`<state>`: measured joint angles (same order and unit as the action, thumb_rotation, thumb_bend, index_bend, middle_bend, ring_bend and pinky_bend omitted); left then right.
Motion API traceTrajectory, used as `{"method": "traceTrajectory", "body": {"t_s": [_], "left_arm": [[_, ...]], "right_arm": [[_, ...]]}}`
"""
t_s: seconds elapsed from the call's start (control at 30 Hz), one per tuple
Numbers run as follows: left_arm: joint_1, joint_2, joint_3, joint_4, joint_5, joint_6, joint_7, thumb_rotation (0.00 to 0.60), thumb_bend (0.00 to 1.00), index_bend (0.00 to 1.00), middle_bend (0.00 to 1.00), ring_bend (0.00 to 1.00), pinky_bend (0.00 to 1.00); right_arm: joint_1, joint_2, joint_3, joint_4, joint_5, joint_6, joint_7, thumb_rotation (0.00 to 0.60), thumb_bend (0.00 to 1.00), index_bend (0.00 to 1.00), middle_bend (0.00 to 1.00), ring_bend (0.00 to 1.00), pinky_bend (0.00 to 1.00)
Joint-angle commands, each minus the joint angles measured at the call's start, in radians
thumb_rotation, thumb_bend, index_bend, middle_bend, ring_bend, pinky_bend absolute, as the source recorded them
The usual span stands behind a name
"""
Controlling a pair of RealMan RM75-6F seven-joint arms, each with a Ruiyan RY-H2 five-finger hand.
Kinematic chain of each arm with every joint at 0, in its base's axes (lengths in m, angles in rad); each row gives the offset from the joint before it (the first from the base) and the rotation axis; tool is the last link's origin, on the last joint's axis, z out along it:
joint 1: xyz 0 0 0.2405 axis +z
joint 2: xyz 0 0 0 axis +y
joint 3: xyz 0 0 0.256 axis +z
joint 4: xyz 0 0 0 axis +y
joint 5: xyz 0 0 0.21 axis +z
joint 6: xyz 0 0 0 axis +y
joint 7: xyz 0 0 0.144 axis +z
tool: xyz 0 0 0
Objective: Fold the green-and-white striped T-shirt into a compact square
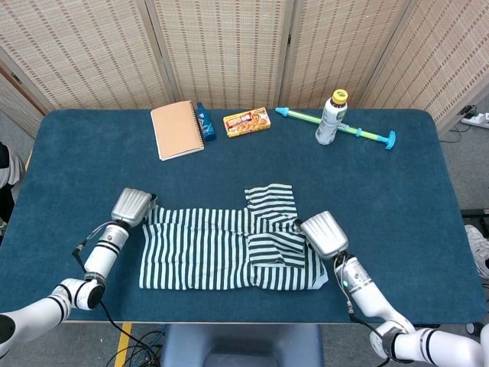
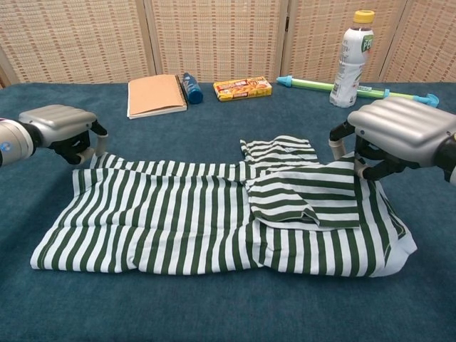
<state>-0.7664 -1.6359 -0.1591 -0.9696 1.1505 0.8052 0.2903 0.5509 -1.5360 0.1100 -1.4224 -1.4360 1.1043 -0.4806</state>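
Where the blue worktop (image 1: 397, 222) runs toward the lower edge of the head view, the green-and-white striped T-shirt (image 1: 221, 248) lies flat in the lower middle of the frame, its near hem close to the worktop's front edge. One sleeve (image 1: 271, 197) sticks up toward the frame's centre, and a folded flap lies on the shirt's right part. The left hand (image 2: 60, 128) sits at the shirt's upper left corner, fingers curled down at the cloth edge; whether they pinch the fabric I cannot tell. The right hand (image 2: 402, 135) sits at the shirt's upper right edge, fingers bent down onto the cloth beside the flap; its hold is likewise unclear.

Broad bare blue cloth lies to the left of the shirt, to its right, and across the middle band above it. Along the top edge of the worktop stand a tan notebook (image 1: 177, 129), a small blue item (image 1: 205, 121) just beside it, a yellow box (image 1: 247, 121), a white bottle (image 1: 331, 118) with a yellow cap, and a green-and-blue rod (image 1: 359, 131) lying behind the bottle.
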Motion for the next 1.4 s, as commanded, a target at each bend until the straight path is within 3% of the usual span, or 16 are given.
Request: {"method": "traceTrajectory", "body": {"t_s": [0.03, 0.13, 0.4, 0.77, 1.2, 1.3, 1.4], "left_arm": [[0.020, 0.011, -0.022, -0.049, -0.031, 0.034, 0.001, 0.600, 0.42, 0.11, 0.73, 0.73, 0.94], [0.040, 0.033, -0.037, -0.113, -0.048, 0.078, 0.006, 0.600, 0.38, 0.00, 0.64, 0.68, 0.94], [0.089, 0.061, -0.053, -0.208, -0.018, 0.223, 0.001, 0.600, 0.38, 0.00, 0.61, 0.66, 0.94], [0.124, 0.096, -0.045, -0.257, -0.014, 0.255, -0.013, 0.600, 0.38, 0.00, 0.61, 0.66, 0.94], [0.147, 0.117, -0.041, -0.285, -0.010, 0.275, -0.017, 0.600, 0.38, 0.00, 0.61, 0.66, 0.94], [0.149, 0.123, -0.043, -0.293, -0.010, 0.280, -0.016, 0.600, 0.38, 0.00, 0.61, 0.66, 0.94], [0.151, 0.130, -0.045, -0.303, -0.009, 0.283, -0.015, 0.600, 0.37, 0.00, 0.61, 0.66, 0.94]], "right_arm": [[0.005, -0.008, 0.004, 0.015, 0.006, -0.002, 0.005, 0.600, 0.64, 0.70, 1.00, 1.00, 1.00], [0.012, -0.021, 0.010, 0.039, 0.013, -0.005, 0.013, 0.600, 0.64, 0.70, 1.00, 1.00, 1.00], [0.043, -0.082, 0.032, 0.148, 0.032, -0.024, 0.052, 0.600, 0.64, 0.70, 1.00, 1.00, 1.00], [0.085, -0.162, 0.058, 0.296, 0.059, -0.051, 0.113, 0.600, 0.64, 0.70, 1.00, 1.00, 1.00], [0.112, -0.211, 0.074, 0.387, 0.101, -0.090, 0.145, 0.600, 0.61, 0.69, 1.00, 1.00, 1.00], [0.119, -0.220, 0.078, 0.396, 0.111, -0.099, 0.149, 0.600, 0.57, 0.60, 1.00, 1.00, 1.00], [0.122, -0.219, 0.085, 0.384, 0.127, -0.106, 0.142, 0.600, 0.44, 0.36, 1.00, 1.00, 1.00]]}}
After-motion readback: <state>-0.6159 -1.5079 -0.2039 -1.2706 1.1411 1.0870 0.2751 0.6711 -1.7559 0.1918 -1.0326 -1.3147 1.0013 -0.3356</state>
